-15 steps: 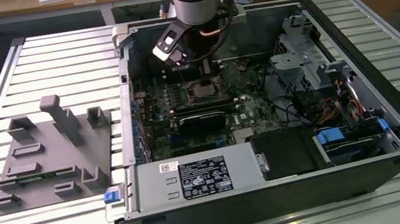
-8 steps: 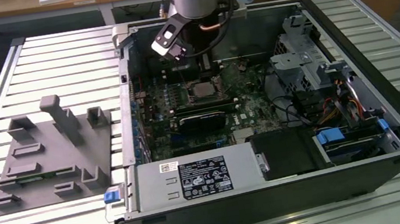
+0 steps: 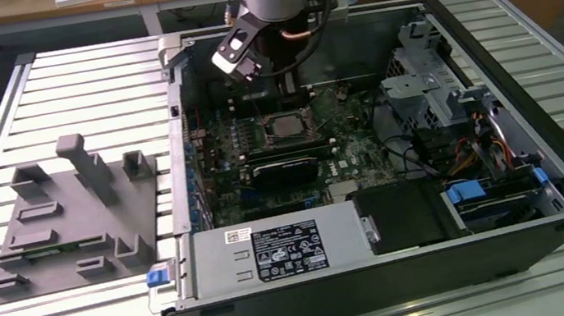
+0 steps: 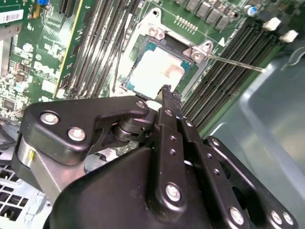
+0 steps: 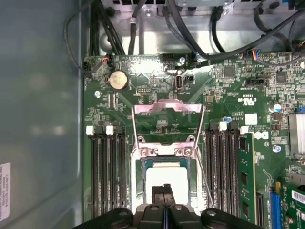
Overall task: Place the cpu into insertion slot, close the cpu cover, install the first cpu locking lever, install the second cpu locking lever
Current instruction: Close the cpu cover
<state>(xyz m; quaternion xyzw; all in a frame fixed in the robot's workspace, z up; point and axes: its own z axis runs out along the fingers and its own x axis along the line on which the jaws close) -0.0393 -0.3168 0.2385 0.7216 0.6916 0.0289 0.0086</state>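
Your gripper (image 5: 163, 190) sits closest in the first wrist view. Its fingers are pressed together with nothing between them, and the tips hang over the near edge of the cpu (image 5: 167, 177). The chip lies inside the insertion slot (image 5: 143, 164) with its pale metal top facing up. Judge it light, rigid and smooth on top, but delicate against the pin field below, so handle it by opposite edges only and never press at an angle. Beyond it the cpu cover (image 5: 167, 108) stands open on its hinge. It looks like thin, stiff sheet metal, best pushed at its free edge. In the second wrist view a locking lever (image 4: 236, 62) juts out unlatched. The fingertips hide the chip's near edge, so you cannot tell whether they touch it or whether it sits flush.
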